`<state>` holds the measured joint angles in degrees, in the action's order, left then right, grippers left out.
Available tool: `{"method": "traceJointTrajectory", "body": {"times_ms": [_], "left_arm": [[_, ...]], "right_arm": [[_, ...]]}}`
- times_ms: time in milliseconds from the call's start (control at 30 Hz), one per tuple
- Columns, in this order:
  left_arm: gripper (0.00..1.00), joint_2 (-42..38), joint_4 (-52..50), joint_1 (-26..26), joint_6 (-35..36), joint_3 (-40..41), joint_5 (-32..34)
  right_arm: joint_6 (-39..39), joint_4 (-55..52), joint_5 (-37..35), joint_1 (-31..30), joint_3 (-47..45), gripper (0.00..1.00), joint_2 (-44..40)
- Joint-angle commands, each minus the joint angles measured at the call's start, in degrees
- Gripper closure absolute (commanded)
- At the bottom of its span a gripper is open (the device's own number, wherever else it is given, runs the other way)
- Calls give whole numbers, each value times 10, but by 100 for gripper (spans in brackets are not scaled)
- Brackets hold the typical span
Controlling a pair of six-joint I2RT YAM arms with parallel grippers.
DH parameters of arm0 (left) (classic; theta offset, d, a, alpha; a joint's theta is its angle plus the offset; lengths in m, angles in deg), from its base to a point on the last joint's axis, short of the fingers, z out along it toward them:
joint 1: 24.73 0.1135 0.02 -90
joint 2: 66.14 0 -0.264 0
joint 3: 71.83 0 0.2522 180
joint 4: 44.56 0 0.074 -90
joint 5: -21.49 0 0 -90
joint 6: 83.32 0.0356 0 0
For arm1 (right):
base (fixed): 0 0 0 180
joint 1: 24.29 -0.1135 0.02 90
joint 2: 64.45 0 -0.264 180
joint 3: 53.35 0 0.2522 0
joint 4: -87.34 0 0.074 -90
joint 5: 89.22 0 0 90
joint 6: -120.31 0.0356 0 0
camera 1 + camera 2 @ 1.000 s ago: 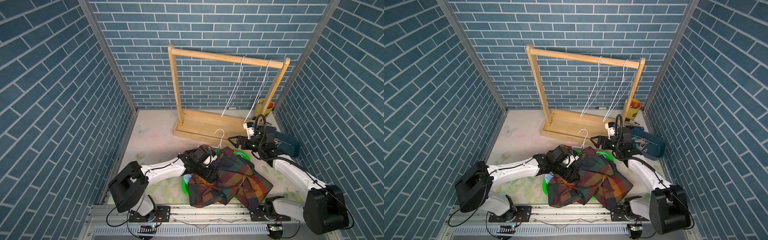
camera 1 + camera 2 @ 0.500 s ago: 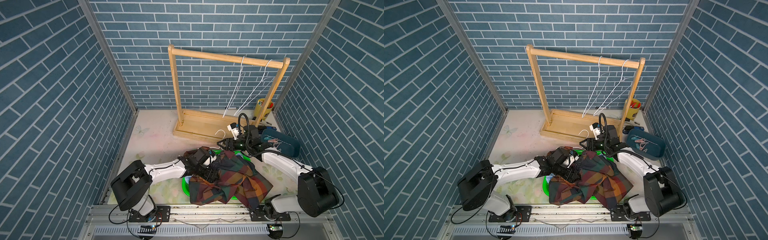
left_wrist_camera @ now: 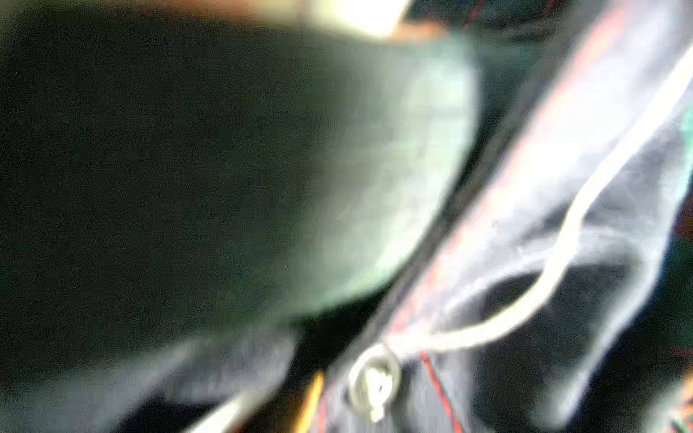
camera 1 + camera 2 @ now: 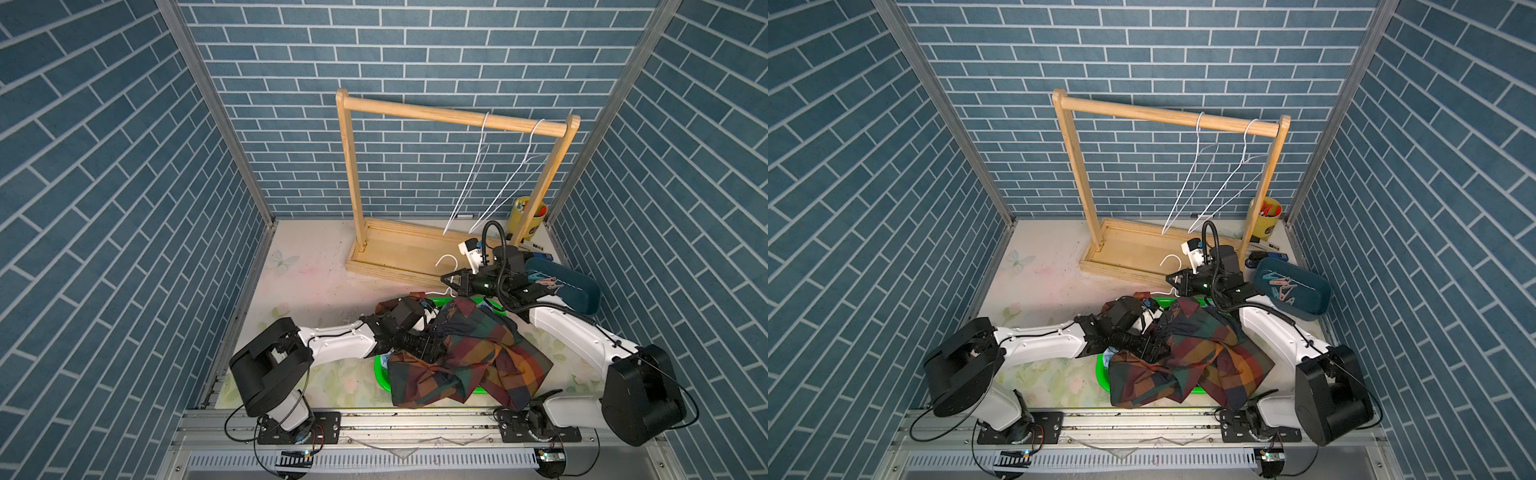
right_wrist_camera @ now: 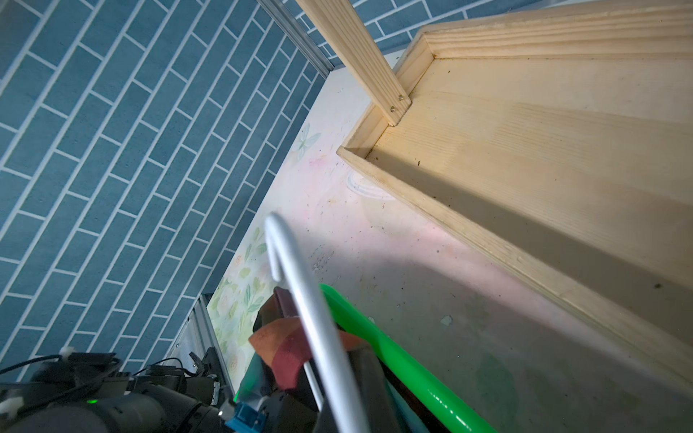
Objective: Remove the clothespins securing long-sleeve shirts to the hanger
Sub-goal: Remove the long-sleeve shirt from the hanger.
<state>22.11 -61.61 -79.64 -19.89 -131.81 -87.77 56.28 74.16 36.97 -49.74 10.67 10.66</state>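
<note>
Both top views show the plaid shirt (image 4: 478, 353) heaped over a green basket (image 4: 379, 370) near the bench's (image 4: 316, 282) front edge. The left gripper (image 4: 431, 350) is buried in the shirt's folds, and I cannot tell whether it is spread or gripping cloth. The left wrist view adds only blurred fabric, a shirt button (image 3: 375, 378) and a stretch of white hanger wire.

Only the right wrist view shows the white hanger's hook up close, rising above the basket rim. The right gripper (image 4: 451, 282) is pressed together on that hanger's neck, at the shirt's collar end.

Loose clothespins (image 4: 545, 283) lie in a dark blue bin (image 4: 582, 295) by the bench's right edge. They sit just beside the right arm's wrist, well apart from the left gripper.
</note>
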Motion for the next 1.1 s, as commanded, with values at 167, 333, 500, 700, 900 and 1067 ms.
{"method": "traceJointTrajectory", "body": {"times_ms": [167,333,500,700,900,1067], "left_arm": [[0,-147,-301,-6,64,-102,50],[0,-192,-348,-1,100,-169,30],[2,-198,-348,70,144,-246,49],[10,-169,-286,127,249,-276,-43],[15,-147,-245,125,303,-320,-142],[18,-106,-274,125,322,-361,-126]], "right_arm": [[-52,-67,-18,0,28,100,-74],[-49,-71,-16,-1,45,100,-91],[-47,-85,-1,-1,67,100,-110],[-41,-95,17,-4,70,100,-144],[-43,-112,34,-10,77,100,-155],[-35,-106,41,-12,85,100,-161]]}}
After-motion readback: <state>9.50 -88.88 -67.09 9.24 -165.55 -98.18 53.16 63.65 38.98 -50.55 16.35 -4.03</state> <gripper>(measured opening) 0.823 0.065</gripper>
